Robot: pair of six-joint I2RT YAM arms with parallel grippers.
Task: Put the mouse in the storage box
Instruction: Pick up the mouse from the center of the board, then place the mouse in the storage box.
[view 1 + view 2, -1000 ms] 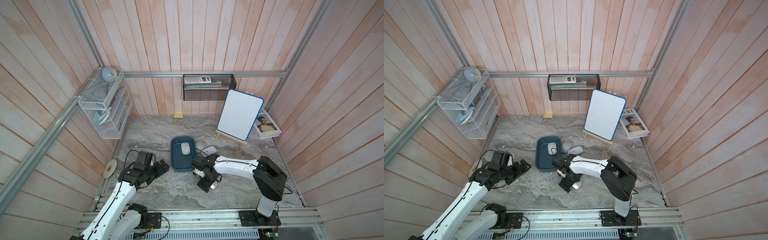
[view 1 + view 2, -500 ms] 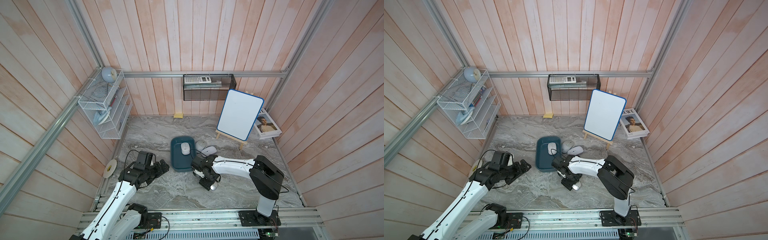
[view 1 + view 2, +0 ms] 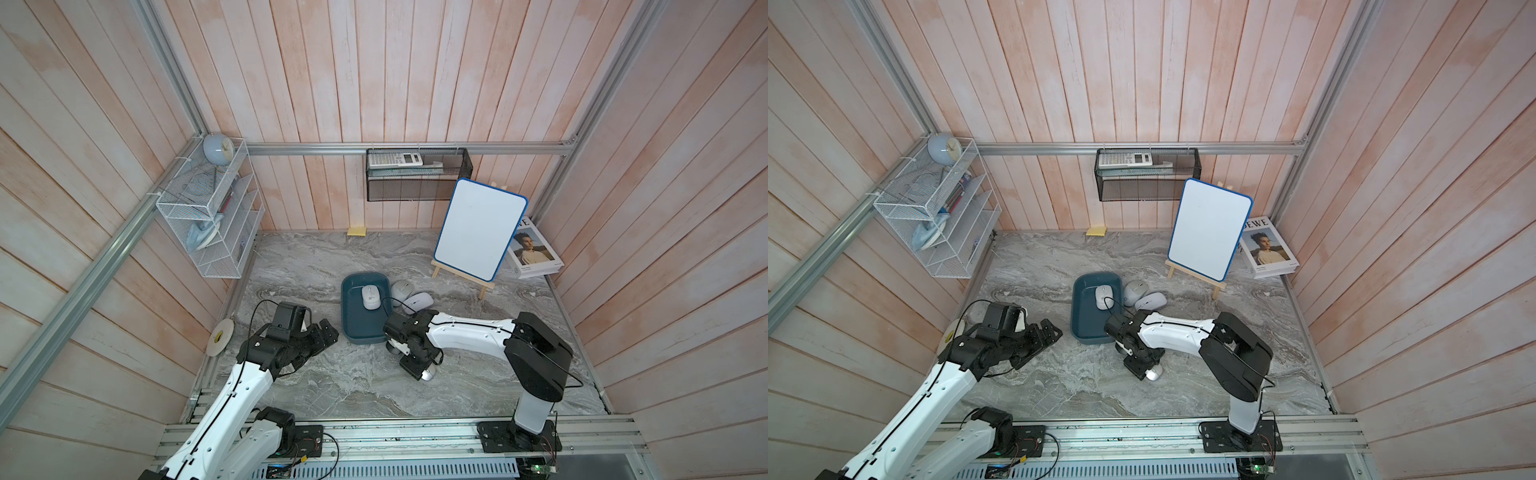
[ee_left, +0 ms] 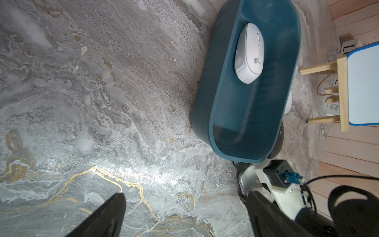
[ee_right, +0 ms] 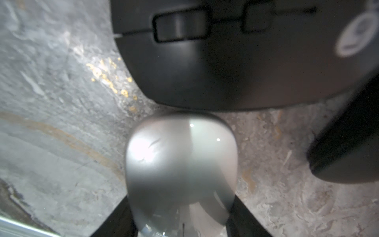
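The right gripper has just pinched shut on the silver mouse; a second ago its jaws stood wide over it. Its fingers press the mouse's flanks, low over the marble table, though I can't quite tell whether it has left the surface. The grasp looks made, so the lift and carry remain. A black mouse lies just beyond, by the near end of the storage box. That box holds one white mouse at its far end, and its near half is bare. Two pale mice lie just outside it. The left gripper gapes wide and empty on the box's other side. The wall's black mesh basket carries a calculator.
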